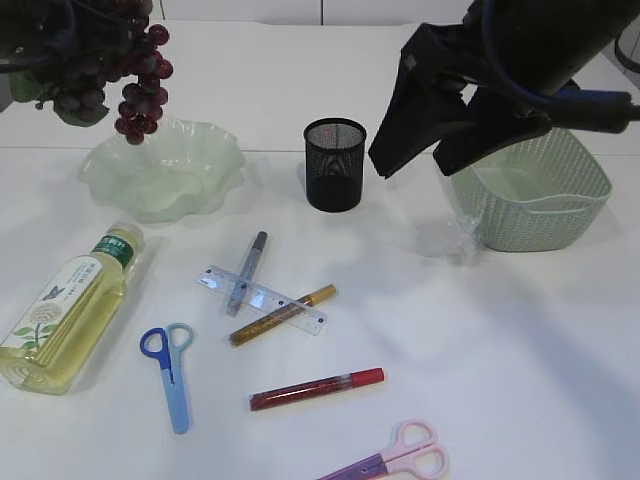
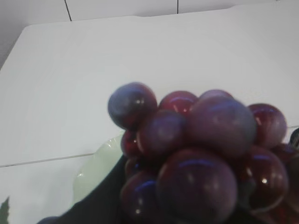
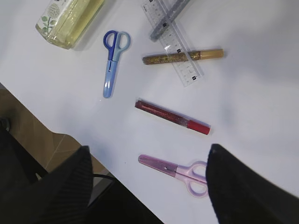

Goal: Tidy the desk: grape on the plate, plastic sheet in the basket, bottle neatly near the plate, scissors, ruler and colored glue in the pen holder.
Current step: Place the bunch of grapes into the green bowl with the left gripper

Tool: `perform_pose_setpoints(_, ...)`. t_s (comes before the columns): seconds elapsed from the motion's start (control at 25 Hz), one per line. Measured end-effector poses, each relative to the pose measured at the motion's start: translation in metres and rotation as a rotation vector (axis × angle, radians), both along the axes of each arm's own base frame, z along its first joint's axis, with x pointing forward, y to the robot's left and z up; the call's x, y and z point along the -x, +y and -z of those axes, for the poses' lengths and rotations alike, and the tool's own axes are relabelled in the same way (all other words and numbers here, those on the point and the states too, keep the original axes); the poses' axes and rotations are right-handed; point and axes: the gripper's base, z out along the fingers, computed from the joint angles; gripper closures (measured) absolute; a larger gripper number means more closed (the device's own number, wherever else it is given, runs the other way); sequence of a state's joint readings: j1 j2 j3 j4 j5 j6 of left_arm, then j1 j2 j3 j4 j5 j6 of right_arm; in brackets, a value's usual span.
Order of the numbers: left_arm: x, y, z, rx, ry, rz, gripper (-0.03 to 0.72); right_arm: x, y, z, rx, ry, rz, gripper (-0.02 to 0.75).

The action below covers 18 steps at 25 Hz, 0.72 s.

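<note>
The grapes (image 1: 130, 70) hang above the plate (image 1: 165, 170) at the back left; the pen holder (image 1: 335, 165) stands right of the plate, the basket (image 1: 535, 195) farther right with the plastic sheet (image 1: 450, 240) at its near left side; the bottle (image 1: 65, 305) lies front left; the ruler (image 1: 262, 299) lies mid-table with two glue sticks (image 1: 283, 315) crossing it; a third glue stick (image 1: 315, 390) lies nearer; one pair of scissors (image 1: 172, 370) lies beside the bottle, another pair (image 1: 395, 462) at the front edge.

White table (image 1: 520, 340): plate (image 1: 163, 170), pen holder (image 1: 335, 164), basket (image 1: 534, 192), bottle (image 1: 65, 308), ruler (image 1: 262, 299), glue pens, scissors.

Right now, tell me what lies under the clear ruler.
The gold glue pen passes under the ruler, visible through the plastic. The silver glue pen seems to cross it too, but which one is on top is unclear.
</note>
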<state>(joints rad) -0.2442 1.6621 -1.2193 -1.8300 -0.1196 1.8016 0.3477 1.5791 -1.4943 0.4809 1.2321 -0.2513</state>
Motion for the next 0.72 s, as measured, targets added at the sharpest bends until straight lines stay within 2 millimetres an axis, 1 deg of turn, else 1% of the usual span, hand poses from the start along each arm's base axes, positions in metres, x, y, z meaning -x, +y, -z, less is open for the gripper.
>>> perform_pose_setpoints(0.24,-0.036,0.001,0.013,-0.002,0.008,-0.023,0.532,0.0,0.0,0.0,0.003,0.001,-0.001,0.153)
perform_pose_setpoints(0.4,-0.06,0.001,0.027,-0.004,0.017,-0.035,0.532,0.0,0.0,0.0,0.003,0.001,-0.001,0.153)
perform_pose_setpoints(0.52,-0.076,0.002,0.044,-0.006,0.038,-0.038,0.532,0.0,0.0,0.0,0.003,0.001,-0.001,0.153)
perform_pose_setpoints(0.72,-0.097,0.013,0.073,-0.012,0.079,-0.066,0.532,0.0,-0.001,0.0,0.008,0.001,-0.002,0.159)
